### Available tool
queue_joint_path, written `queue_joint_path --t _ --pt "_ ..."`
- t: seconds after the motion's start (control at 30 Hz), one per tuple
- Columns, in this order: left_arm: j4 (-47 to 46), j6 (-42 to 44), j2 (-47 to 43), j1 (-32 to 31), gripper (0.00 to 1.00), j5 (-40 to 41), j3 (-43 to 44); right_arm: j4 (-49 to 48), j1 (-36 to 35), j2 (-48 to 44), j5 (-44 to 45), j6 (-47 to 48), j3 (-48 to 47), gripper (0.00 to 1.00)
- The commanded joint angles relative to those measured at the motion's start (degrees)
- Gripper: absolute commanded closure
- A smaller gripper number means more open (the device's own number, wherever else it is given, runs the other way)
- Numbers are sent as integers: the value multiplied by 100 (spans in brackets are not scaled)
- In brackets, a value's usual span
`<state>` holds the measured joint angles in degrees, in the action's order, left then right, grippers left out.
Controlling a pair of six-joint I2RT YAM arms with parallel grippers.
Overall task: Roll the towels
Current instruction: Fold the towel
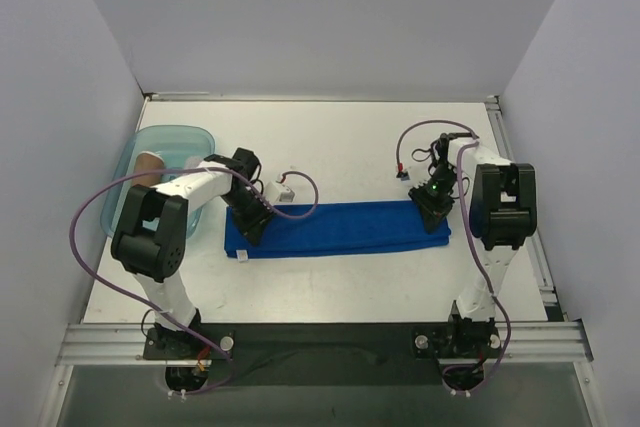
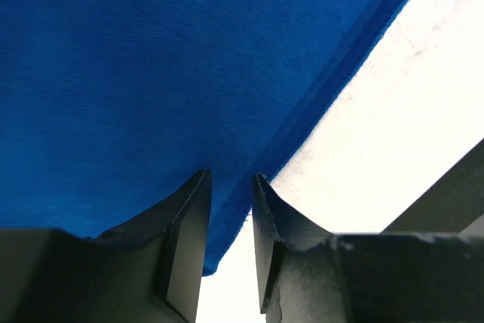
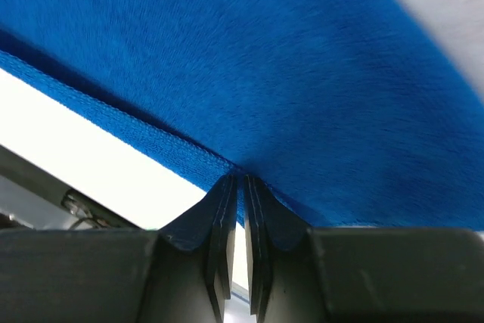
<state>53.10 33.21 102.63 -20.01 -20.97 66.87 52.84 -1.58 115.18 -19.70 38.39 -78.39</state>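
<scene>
Royal-blue terry lies flat in a long strip across the middle of the table (image 1: 330, 147): this is the blue towel (image 1: 340, 229), with its white tag (image 1: 242, 254) at the near left corner. The left gripper (image 1: 250, 227) is down on the towel's left end and the right gripper (image 1: 435, 215) on its right end. Off to the left, a translucent teal bin (image 1: 170, 129) holds a tan cloth (image 1: 148, 162).

In the right wrist view the jaws are drawn almost together at the stitched hem and appear to be nipping it. In the left wrist view the jaws stand apart, astride the towel's edge, with bare table showing through the gap. Nothing is clamped there.

The step in hand looks like taking hold of an edge at both ends to start the roll. To do it well, the left jaws should close fully on the hem before either arm lifts, and both grippers should catch the same long edge. A slight lift is enough. That edge should then turn over evenly with both ends level, so the roll begins tight and straight rather than coning. Pulling the ends apart would only drag the cloth.
</scene>
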Motion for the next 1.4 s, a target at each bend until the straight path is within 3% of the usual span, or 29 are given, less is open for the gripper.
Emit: queue_joint_path --t 0.0,0.2,0.43,0.53,0.7,1.0,1.17,1.37 --pt "-98 -17 -181 -117 62 -73 -191 490 -44 -398 -15 308 183 89" --pt "104 54 -638 -196 63 -170 -613 912 -61 -689 -130 704 500 90" --pt "174 10 -1183 -196 62 -214 -878 1097 53 -1383 -376 916 790 82" --pt "157 -130 -1228 -170 60 -153 -755 1079 150 -1419 -403 662 782 81" --pt "-98 -578 -1166 23 58 -196 -579 1027 957 -1112 -525 55 536 76" --pt "-731 -1123 -789 207 57 119 -430 420 1134 -787 -745 -929 0 72" --pt "-757 -1282 -692 647 49 -91 -52 411 1625 -611 -798 -1202 -386 62" --pt "-696 -1343 -507 885 44 -30 195 332 1890 47 -1166 -1720 -1107 62"
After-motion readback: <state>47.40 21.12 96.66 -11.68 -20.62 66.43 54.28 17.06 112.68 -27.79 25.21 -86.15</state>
